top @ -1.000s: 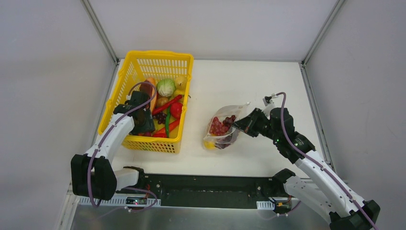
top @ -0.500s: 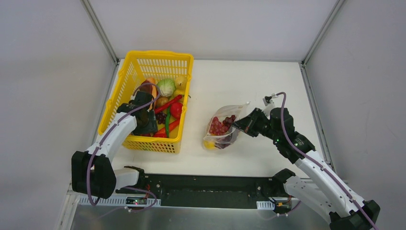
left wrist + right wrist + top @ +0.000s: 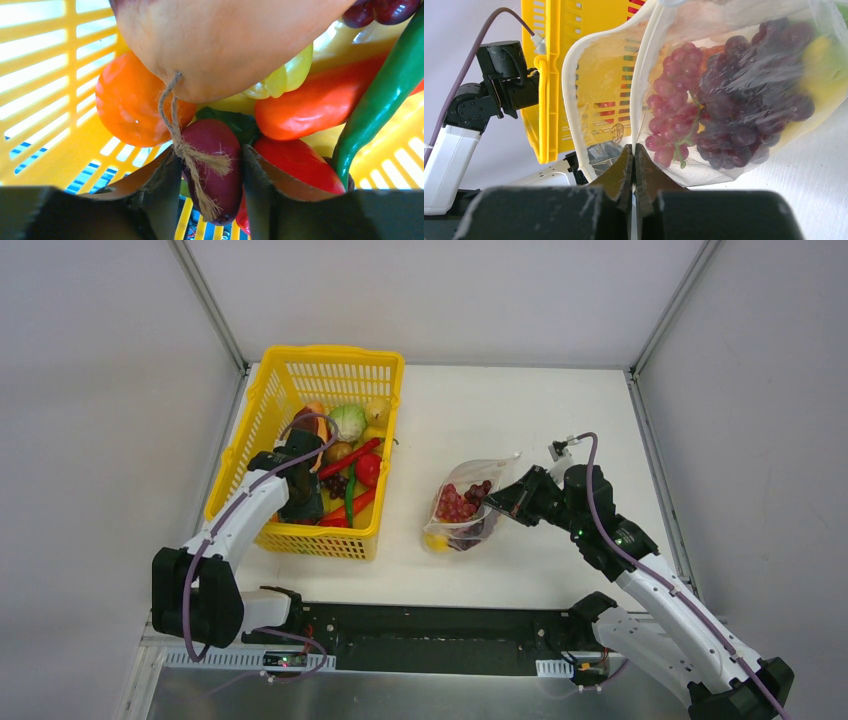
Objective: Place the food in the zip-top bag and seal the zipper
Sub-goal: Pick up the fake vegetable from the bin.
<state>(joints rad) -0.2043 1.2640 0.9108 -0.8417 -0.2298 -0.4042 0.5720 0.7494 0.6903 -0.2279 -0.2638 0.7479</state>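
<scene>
The zip-top bag (image 3: 462, 508) lies right of the yellow basket (image 3: 300, 365), with red grapes (image 3: 669, 100), purple grapes (image 3: 744, 115) and a yellow piece inside. My right gripper (image 3: 497, 502) is shut on the bag's mouth edge, the zipper strip (image 3: 640, 100), and holds the mouth open towards the basket. My left gripper (image 3: 303, 502) is down in the basket. In the left wrist view its jaws (image 3: 212, 170) press both sides of a purple eggplant (image 3: 212, 150) with twine hanging over it. An orange piece (image 3: 125, 105), a red pepper (image 3: 295, 160) and a green chili (image 3: 380, 95) lie around it.
The basket also holds a cabbage (image 3: 348, 422), a red piece (image 3: 368, 470) and several other toy foods. A large tan piece (image 3: 225, 40) hangs close over the left jaws. Grey walls enclose the white table (image 3: 520, 410) on three sides.
The left wrist has shifted slightly right and away inside the basket. The right arm and the bag have not moved.
</scene>
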